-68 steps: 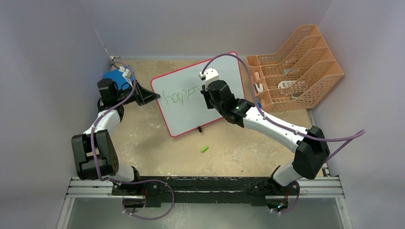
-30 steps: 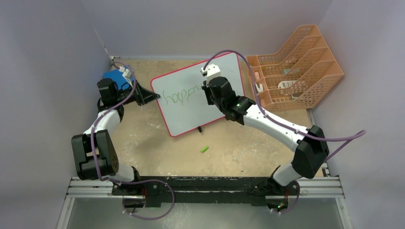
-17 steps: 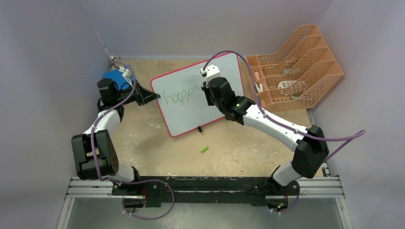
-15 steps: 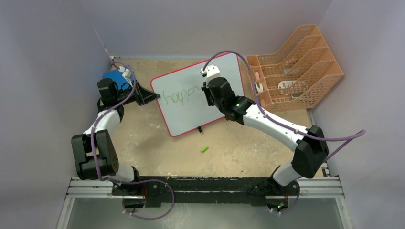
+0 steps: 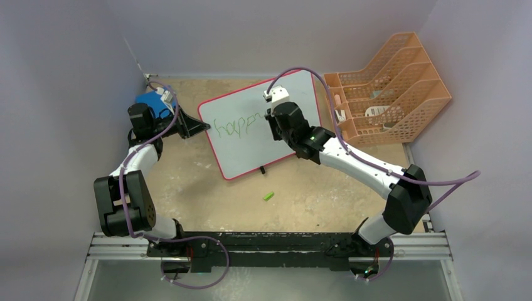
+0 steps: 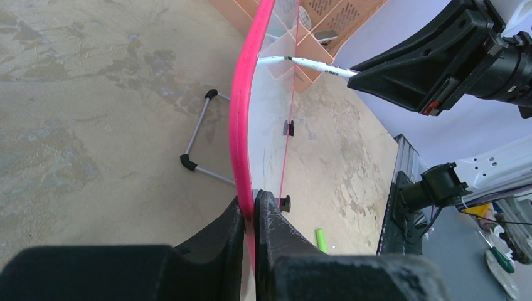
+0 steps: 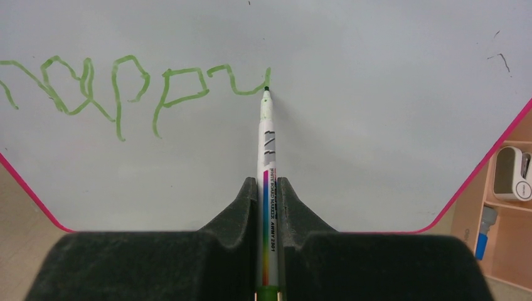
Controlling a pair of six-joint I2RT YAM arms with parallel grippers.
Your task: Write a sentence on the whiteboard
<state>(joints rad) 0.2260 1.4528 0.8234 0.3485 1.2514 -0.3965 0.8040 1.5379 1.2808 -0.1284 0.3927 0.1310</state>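
Observation:
The whiteboard (image 5: 251, 144), white with a red rim, stands tilted mid-table. My left gripper (image 6: 253, 202) is shut on its left rim (image 6: 241, 113). Green handwriting (image 5: 237, 126) reads "happ" and a partly drawn "y" (image 7: 241, 81). My right gripper (image 7: 268, 186) is shut on a white marker (image 7: 266, 138) whose tip (image 7: 266, 89) touches the board at the top right of the "y". In the top view the right gripper (image 5: 274, 125) hovers over the board's middle, hiding the end of the writing.
A green marker cap (image 5: 269, 196) lies on the table in front of the board. An orange file rack (image 5: 389, 88) stands at the back right. A blue pad (image 5: 150, 102) sits behind the left wrist. The board's wire stand (image 6: 201, 141) and black feet (image 6: 285, 202) rest on the table.
The right gripper shifted slightly up and right along the board about two seconds ago; over the last second it has barely moved. The left arm has stayed still.

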